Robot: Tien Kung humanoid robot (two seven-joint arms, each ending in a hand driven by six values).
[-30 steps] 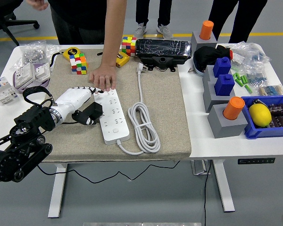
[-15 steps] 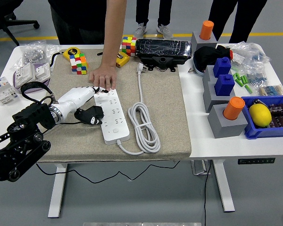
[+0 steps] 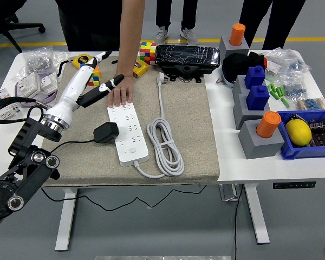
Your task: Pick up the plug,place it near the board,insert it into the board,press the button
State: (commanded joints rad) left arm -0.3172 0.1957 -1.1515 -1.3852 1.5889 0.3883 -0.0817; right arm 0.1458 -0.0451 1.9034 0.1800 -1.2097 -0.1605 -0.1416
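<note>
left hand (image 3: 92, 81): up off the mat, stretched toward the far left, fingers (image 3: 109, 84) loose and holding nothing
plug (image 3: 105, 132): black, sitting against the left edge of the board, can't tell if it's fully seated
board (image 3: 128, 133): white power strip on the beige mat (image 3: 184, 130), its white cable (image 3: 165, 143) coiled just to the right
person's hand (image 3: 119, 90): flat on the board's far end
worktop (image 3: 233, 146): white, cluttered

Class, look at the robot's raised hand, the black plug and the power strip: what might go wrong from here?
1. The left hand is raised, fingers spread, close to the person's hand resting on the power strip; it may bump it.
2. The black plug sits at the strip's left edge; it may not be fully inserted, which cannot be told from here.
</note>
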